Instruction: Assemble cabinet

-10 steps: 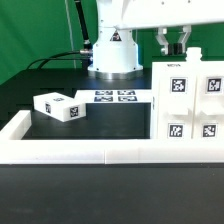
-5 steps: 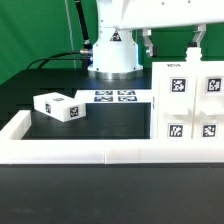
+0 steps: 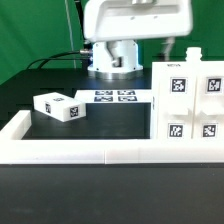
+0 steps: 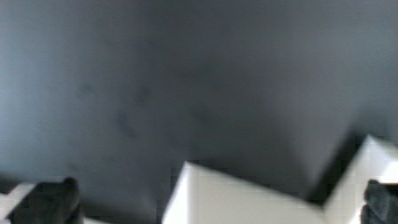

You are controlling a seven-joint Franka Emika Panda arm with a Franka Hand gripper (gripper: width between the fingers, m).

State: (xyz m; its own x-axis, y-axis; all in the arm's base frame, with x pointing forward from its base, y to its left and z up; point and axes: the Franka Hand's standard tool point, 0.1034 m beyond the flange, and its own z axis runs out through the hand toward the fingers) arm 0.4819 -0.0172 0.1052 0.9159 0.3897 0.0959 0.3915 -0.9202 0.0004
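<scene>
The cabinet is a tall white box with square tags, standing at the exterior view's right. A small loose white tagged block lies on the black table toward the left. My gripper hangs behind the cabinet, toward its left, open, and holds nothing. In the wrist view, the dark fingertips stand far apart at the two sides. A white corner of the cabinet shows between them, untouched.
The marker board lies flat behind the block, in front of the arm's base. A low white border rail runs along the front and up the left side. Black cables trail at the back left.
The jaws have gone from nearly shut to wide open behind the cabinet. The white hand now fills more of the exterior view's top.
</scene>
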